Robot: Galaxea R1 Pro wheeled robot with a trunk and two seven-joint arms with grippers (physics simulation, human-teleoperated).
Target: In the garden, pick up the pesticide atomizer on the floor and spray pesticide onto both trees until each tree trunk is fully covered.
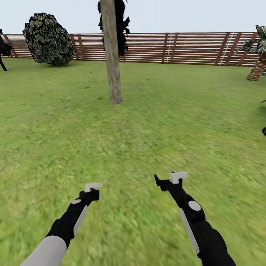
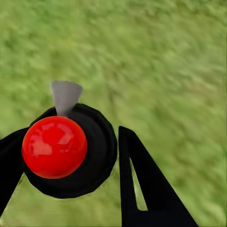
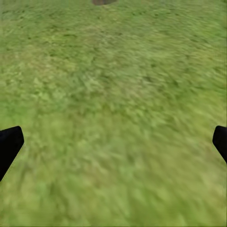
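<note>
Mostly hidden, the dark red-topped atomizer bottle (image 2: pixel 59 149) sits pinched between the left gripper (image 2: pixel 66 165) fingers; the right gripper (image 3: pixel 113 142) is spread over blurry grass (image 3: pixel 113 71).

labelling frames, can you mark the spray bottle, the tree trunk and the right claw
spray bottle (image 2: pixel 55 146), left wrist view, on its red top
tree trunk (image 1: pixel 112 62), head view, middle of the bare trunk
right claw (image 3: pixel 113 142), right wrist view, midway between its two spread fingertips

The grass floor (image 1: pixel 159 122) carries 1 thick tree trunk (image 1: pixel 112 55), a round bush (image 1: pixel 48 38) and a palm (image 1: pixel 256 66) by the fence.
</note>
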